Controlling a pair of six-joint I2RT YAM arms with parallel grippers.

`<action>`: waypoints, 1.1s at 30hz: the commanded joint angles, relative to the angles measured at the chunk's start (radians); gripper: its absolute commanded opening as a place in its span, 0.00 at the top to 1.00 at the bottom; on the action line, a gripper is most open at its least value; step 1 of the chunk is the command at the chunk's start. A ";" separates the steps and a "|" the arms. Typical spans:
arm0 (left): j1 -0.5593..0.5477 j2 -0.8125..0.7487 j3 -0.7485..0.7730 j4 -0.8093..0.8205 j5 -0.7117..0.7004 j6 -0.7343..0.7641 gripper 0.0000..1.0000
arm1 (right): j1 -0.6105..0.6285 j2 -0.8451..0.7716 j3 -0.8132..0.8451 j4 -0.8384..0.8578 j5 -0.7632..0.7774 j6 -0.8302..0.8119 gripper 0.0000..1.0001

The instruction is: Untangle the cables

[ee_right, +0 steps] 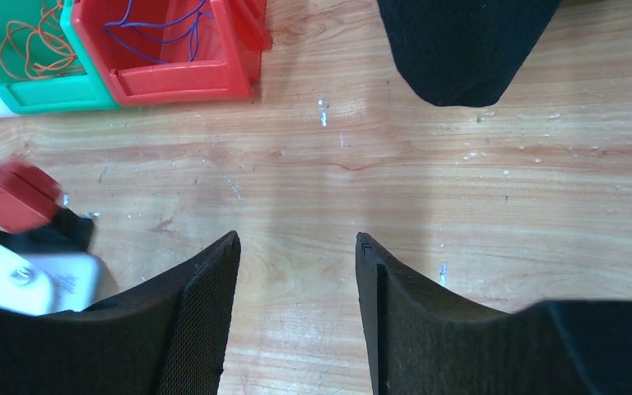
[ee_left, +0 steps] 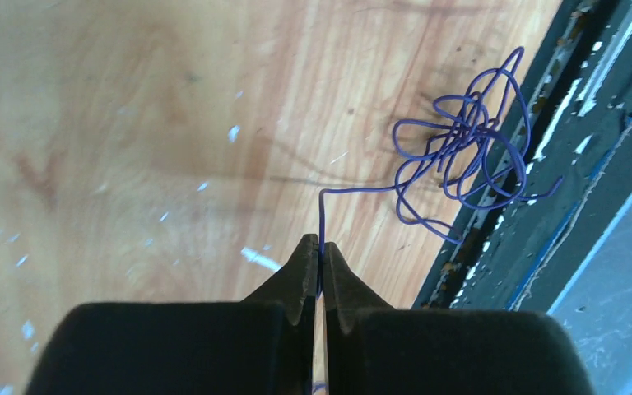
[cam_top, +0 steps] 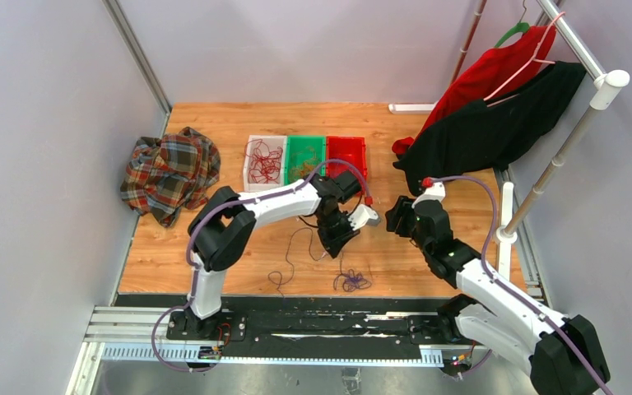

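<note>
Risk one is the pinch itself. My left hand (ee_left: 321, 245) is closed on one strand of the purple cable (ee_left: 354, 191), caught only at the very fingertips, low over the worktop (ee_left: 132, 148). Thin wire with little pad contact: I judge a quick lift could pull it straight out.

Rest of that cable is a clump (ee_left: 465, 152) at the near edge of the worktop, loops hanging over the dark rail (ee_left: 576, 164). Risk two: pulling the strand may tighten the loops instead of opening them, so the whole clump comes up as a knot. Risk three: a sideways drag could sweep the loops off the edge and snag them on the rail.

My right hand (ee_right: 296, 247) is open with nothing in it, over bare wood, well apart from the clump, so nothing pins the far end. A pull would need that anchor, I think.

A loose dark strand (cam_top: 290, 262) lies near the left arm on the worktop and could get hooked along. The red bin (ee_right: 173, 78) already holds purple wire and the green bin (ee_right: 33, 95) holds orange; a dangling tail could drop in the wrong one.
</note>
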 commanded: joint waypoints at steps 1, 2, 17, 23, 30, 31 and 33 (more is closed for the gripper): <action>0.052 -0.136 -0.007 0.017 -0.102 0.038 0.99 | -0.014 -0.019 -0.019 0.008 -0.059 0.012 0.46; 0.070 -0.159 -0.003 0.015 -0.105 0.039 0.99 | -0.015 -0.020 -0.024 0.018 -0.088 0.015 0.46; 0.153 -0.303 -0.130 0.046 -0.123 -0.023 0.99 | 0.222 0.209 -0.026 0.293 -0.366 -0.125 0.38; 0.215 -0.329 -0.148 0.077 -0.054 -0.107 0.99 | 0.252 0.361 0.035 0.406 -0.381 -0.143 0.38; 0.262 -0.372 -0.128 0.077 0.019 -0.135 0.99 | 0.268 0.492 0.107 0.534 -0.476 -0.116 0.39; 0.269 -0.377 -0.120 0.076 0.037 -0.146 0.99 | 0.270 0.505 0.115 0.544 -0.479 -0.110 0.39; 0.281 -0.391 -0.105 0.075 0.091 -0.159 0.99 | 0.270 0.524 0.133 0.558 -0.476 -0.096 0.40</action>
